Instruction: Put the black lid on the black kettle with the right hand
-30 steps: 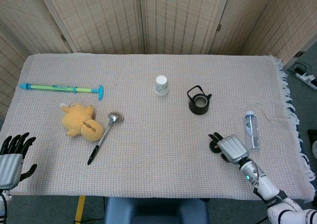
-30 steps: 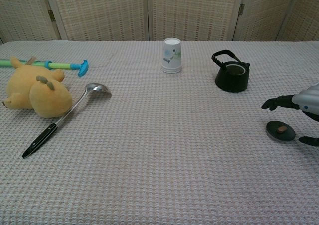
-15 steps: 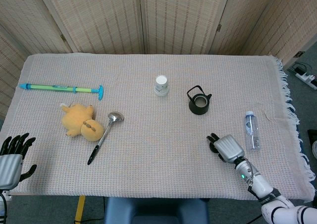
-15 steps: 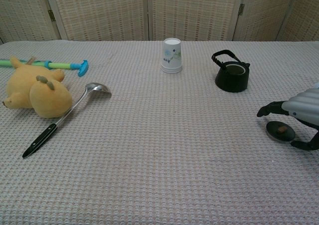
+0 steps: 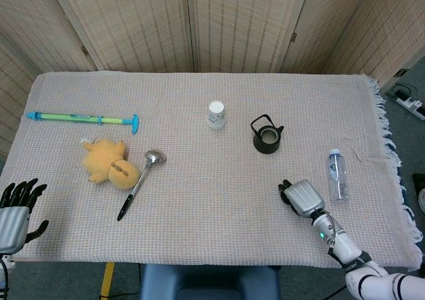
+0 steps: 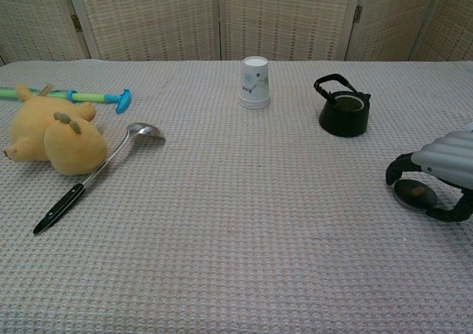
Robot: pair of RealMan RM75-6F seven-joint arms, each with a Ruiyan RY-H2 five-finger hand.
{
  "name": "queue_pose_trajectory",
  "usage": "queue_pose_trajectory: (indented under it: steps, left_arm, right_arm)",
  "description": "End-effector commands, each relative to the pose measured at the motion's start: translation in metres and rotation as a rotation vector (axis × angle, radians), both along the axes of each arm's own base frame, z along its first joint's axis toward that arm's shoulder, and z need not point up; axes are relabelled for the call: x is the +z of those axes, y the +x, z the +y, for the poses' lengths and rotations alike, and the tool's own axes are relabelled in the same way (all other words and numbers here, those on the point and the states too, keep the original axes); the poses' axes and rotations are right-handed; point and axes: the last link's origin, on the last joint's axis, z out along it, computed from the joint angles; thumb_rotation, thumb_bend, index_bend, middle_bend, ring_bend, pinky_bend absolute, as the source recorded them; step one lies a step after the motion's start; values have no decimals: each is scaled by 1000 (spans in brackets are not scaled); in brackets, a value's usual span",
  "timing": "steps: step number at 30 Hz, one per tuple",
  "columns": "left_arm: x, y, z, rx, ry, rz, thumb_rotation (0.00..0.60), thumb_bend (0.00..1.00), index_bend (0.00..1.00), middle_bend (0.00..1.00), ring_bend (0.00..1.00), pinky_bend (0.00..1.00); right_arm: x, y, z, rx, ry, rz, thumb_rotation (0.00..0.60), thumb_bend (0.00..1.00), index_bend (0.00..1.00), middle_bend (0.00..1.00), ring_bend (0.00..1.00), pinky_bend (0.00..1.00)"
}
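A: Black lid [image 6: 414,193] — where is it seen, relative to the black kettle [image 6: 344,114]?

B: It is found lying flat on the table [image 6: 236,230], nearer the camera than the black kettle and off to its right. A small brown knob is visible at its centre.

A: And the right hand [image 6: 442,177]?

B: It is arched directly over the black lid, dark fingers curled down around the rim on both sides. Whether the lid is actually gripped cannot be told; it sits on the cloth. In the head view the lid is hidden beneath the right hand [image 5: 302,197].

A: Is the left hand [image 5: 14,214] seen?

B: Only in the head view, at the near edge, far left of the kettle, with fingers spread and nothing held.

A: What is noted around the kettle?

B: The black kettle [image 5: 267,136] stands upright and uncovered, handle raised. A clear bottle [image 5: 337,174] lies to its near right. A paper cup [image 6: 254,82] is set upside down to its left. Well to its left, a ladle [image 6: 96,174] and a yellow plush toy [image 6: 53,138] are seen, with a green and blue stick [image 6: 70,95] behind them.
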Motion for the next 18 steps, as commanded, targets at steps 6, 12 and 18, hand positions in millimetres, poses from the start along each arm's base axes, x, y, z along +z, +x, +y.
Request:
queue_pose_trajectory:
  steps: [6,12,18]
  left_arm:
    - [0,-4,1,3,-1,-6,600,222,140,48,45,0]
    - [0,-6,1,-1,1,-11,600,222,139,48,45,0]
    - [1,-5,2,-11,7,-8,600,221,140,48,45,0]
  right_arm:
    - [0,4,1,4,-37,-19,600,374,347,347,838,706]
    - [11,14,-8,-2,-87,-56,600,374,403,356,841,707]
    - [35,37,-42,7,-161,-98,600,374,405,356,842,707]
